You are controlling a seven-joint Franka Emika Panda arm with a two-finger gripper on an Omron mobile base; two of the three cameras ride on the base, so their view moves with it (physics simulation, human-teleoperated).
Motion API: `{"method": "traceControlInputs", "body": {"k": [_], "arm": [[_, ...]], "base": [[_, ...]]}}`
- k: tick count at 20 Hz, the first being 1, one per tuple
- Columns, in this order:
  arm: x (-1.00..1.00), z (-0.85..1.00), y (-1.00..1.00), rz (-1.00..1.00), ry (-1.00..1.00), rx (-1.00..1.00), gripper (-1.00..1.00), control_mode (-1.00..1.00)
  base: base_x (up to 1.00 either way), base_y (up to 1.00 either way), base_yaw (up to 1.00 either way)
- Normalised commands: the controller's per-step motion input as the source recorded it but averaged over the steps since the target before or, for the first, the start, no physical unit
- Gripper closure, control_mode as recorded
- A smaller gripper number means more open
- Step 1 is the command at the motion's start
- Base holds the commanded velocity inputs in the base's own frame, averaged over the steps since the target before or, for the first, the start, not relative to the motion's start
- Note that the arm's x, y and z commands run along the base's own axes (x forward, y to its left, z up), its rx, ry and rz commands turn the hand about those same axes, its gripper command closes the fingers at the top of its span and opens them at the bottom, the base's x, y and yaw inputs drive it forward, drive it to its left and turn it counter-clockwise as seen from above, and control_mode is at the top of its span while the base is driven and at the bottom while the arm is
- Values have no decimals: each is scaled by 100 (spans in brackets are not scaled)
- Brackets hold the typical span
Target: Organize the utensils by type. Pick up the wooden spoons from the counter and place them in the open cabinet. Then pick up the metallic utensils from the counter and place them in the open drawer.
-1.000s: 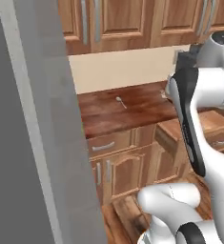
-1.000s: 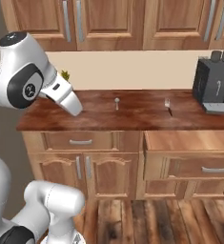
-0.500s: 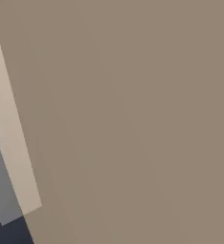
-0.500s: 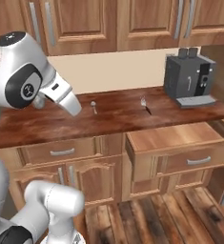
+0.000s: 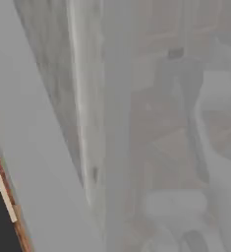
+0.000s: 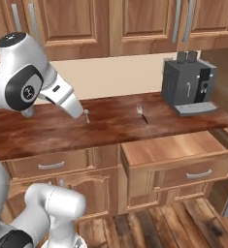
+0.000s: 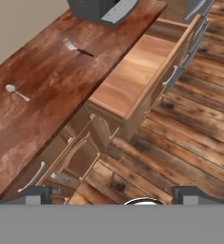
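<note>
A small grey metal spoon lies on the dark reddish-brown counter. To its right lies a fork-like metal utensil with a dark handle. The open drawer juts out below the counter with a bare wood bottom. My gripper is open and holds nothing, high above the floor in front of the cabinets, looking down at counter and drawer. The wooden spoons and the open cabinet are out of view.
A dark grey coffee machine stands at the counter's right end. Wall cabinets above have their doors shut. A blurred grey surface lies close in front of the left base camera. The plank floor lies below.
The base has driven, so both base views shifted: the open drawer moved toward the middle of the right base view. The arm's pose and the open gripper look unchanged.
</note>
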Motion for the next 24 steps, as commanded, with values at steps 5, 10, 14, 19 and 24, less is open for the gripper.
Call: {"method": "traceControlInputs", "body": {"k": [5,10,14,19,24], "arm": [[0,0,0,0,0,0,-100,100],[0,0,0,0,0,0,-100,100],[0,0,0,0,0,0,-100,100],[0,0,0,0,0,0,-100,100],[0,0,0,0,0,0,-100,100]], "base": [[50,-42,-31],[73,5,-19],[80,20,-24],[73,15,-29],[32,6,-29]]}}
